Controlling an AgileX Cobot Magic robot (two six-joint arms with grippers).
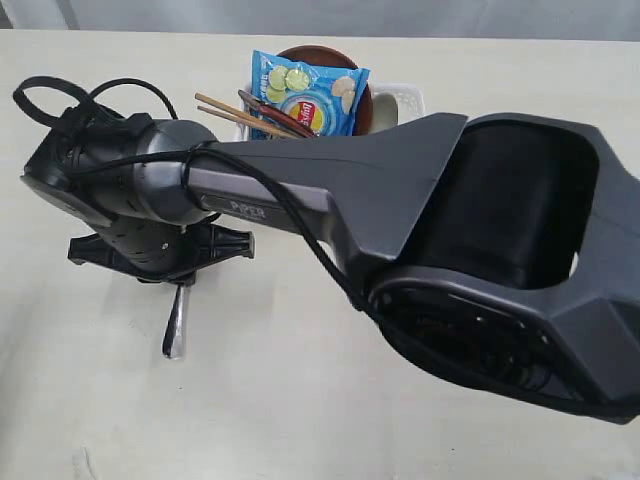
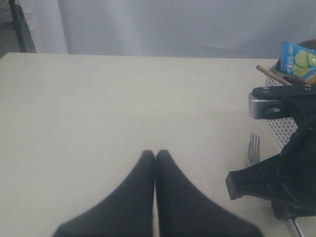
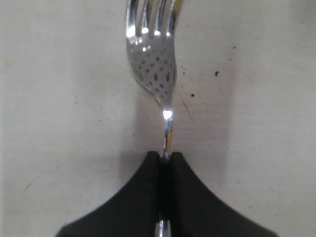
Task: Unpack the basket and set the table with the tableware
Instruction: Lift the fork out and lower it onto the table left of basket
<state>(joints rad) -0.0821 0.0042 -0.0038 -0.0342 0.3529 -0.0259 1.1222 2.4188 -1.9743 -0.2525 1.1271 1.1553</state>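
Your right gripper (image 3: 166,157) was pinched shut on the neck of the steel fork (image 3: 155,74), just behind the tines, with the handle running back under the jaws. The fork was outside the basket (image 1: 405,100), near its chopstick end, down at the table (image 1: 300,420). Whether it actually touched the surface, the views did not settle. Your left gripper (image 2: 155,154) was closed on nothing, hovering over bare table well away from the basket.

To place it well, in my judgement, you needed to bring the fork flat before letting go, so that tines and handle met the table together. Open the jaws only a little at first: a thin steel neck can roll or skid. Then lift straight up, so a finger does not catch the handle and swing it. Keep the fork clear of the basket wall, since more pieces have to come out on that side.

Counted, in view:
- one fork
- two chopsticks (image 1: 235,108), leaning out of the basket
- one reddish-brown handle (image 1: 285,122), probably the wooden spoon
- one brown bowl (image 1: 318,52)
- one blue chip bag (image 1: 305,90)
- one basket

No knife or cup showed.
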